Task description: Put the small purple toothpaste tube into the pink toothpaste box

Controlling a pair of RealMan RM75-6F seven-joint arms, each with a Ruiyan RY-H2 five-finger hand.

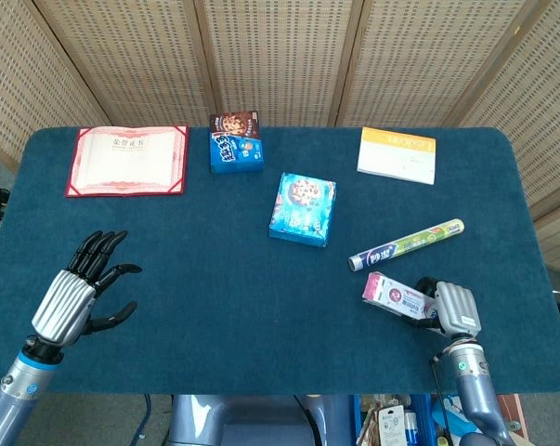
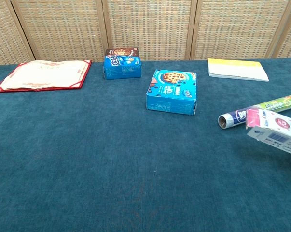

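The pink toothpaste box (image 1: 396,295) is gripped by my right hand (image 1: 451,309) near the table's front right corner, its open pink end pointing left. In the chest view the box (image 2: 273,131) hangs at the right edge, just in front of the cling film roll. The cling film roll (image 1: 407,243), purple at its left end and green toward the right, lies on the blue cloth just behind the box; its round end faces left in the chest view (image 2: 242,116). My left hand (image 1: 75,290) hovers at the front left, fingers spread, holding nothing.
A blue biscuit box (image 1: 303,208) sits mid-table, a smaller blue box (image 1: 237,141) behind it. A red certificate folder (image 1: 128,160) lies at the back left and a yellow book (image 1: 397,153) at the back right. Woven screens stand behind the table (image 1: 214,307).
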